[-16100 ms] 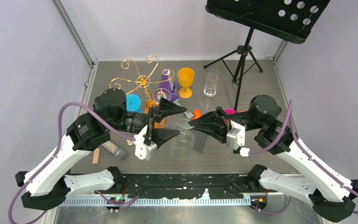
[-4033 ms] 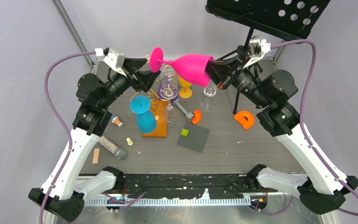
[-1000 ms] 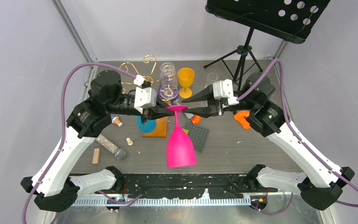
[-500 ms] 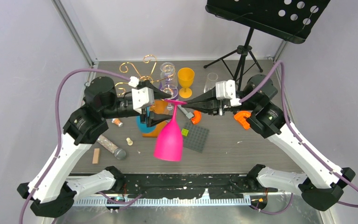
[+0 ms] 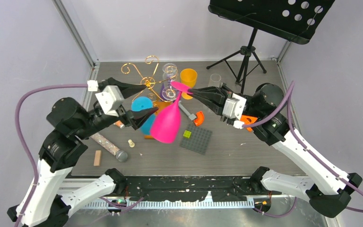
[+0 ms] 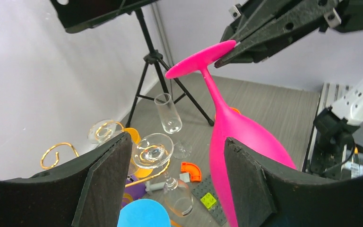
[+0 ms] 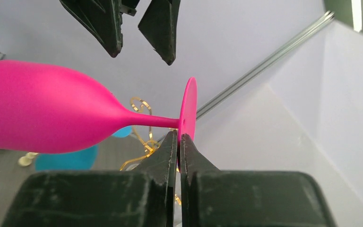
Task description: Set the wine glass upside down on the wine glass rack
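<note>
Right end effector (image 5: 189, 90) at glass (image 5: 165, 124) edge

The left white-and-black arm (image 5: 52, 163) bends up at the elbow and reaches toward the table's middle. Its black two-finger left gripper (image 5: 151, 98) is level, with its fingers spread wide. The right white-and-black arm (image 5: 307, 151) stretches inward, and its black right gripper (image 5: 189, 90) is pinched tight on the flat foot of the tilted, bowl-down pink wine glass (image 5: 165, 124), tips facing the left gripper.
</note>
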{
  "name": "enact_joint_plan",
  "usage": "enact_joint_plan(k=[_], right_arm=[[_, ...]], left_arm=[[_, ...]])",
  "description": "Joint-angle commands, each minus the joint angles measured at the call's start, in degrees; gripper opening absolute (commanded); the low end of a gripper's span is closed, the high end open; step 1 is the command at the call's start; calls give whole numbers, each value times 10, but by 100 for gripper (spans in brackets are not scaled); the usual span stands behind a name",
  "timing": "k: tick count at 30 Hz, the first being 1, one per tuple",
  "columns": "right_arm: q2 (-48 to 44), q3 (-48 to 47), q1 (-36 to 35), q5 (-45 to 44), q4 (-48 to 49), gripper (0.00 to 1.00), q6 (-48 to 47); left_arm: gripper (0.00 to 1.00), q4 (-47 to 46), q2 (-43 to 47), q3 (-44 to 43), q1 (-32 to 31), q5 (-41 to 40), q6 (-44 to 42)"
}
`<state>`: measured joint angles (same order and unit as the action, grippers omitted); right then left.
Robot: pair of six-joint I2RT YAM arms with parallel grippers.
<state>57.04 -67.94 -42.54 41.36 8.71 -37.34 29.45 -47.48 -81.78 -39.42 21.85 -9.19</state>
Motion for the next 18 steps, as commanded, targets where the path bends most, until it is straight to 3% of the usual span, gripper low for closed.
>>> enact_joint_plan(k=[1,10,18], right_arm=[[12,-1,-24,-26,110,5,-91],[77,-43,-104,-68,147,5,-199],[113,-49,-149,-135,225,5,-230]], left_arm=[[71,-40,11,-25,0,-57,82],[68,-107,29,28,0,-39,184],[62,-147,43,73,0,-39,210]])
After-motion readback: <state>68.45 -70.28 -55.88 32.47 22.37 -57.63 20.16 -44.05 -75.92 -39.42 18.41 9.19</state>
